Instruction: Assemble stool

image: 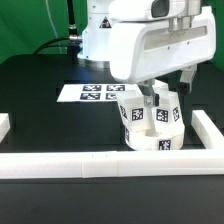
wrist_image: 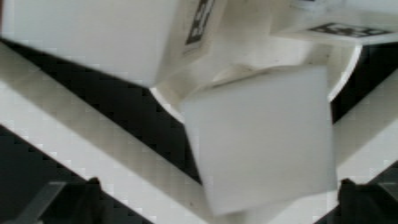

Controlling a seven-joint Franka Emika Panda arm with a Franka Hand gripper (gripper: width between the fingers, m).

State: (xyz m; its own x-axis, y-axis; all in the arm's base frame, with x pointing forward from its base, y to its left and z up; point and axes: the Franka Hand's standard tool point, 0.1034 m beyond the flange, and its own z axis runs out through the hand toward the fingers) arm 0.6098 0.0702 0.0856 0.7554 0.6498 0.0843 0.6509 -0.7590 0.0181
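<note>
In the exterior view the stool's round white seat [image: 150, 138] lies by the front rail, with tagged white legs [image: 133, 108] standing upright on it. My gripper [image: 153, 102] hangs straight above the seat, down among the legs. The wrist view looks down on a blocky white leg [wrist_image: 263, 130] lying between my dark fingertips [wrist_image: 75, 200], which stand far apart at either edge. Dark gaps show beside the leg, so the gripper [wrist_image: 217, 205] is open and not clamped on it. The tagged legs hide the back of the seat.
The marker board [image: 92, 93] lies flat behind the seat on the black table. A long white rail [image: 90, 163] runs along the front, another rail [image: 208, 130] closes the exterior view's right, and a short stub [image: 4, 124] sits at its left.
</note>
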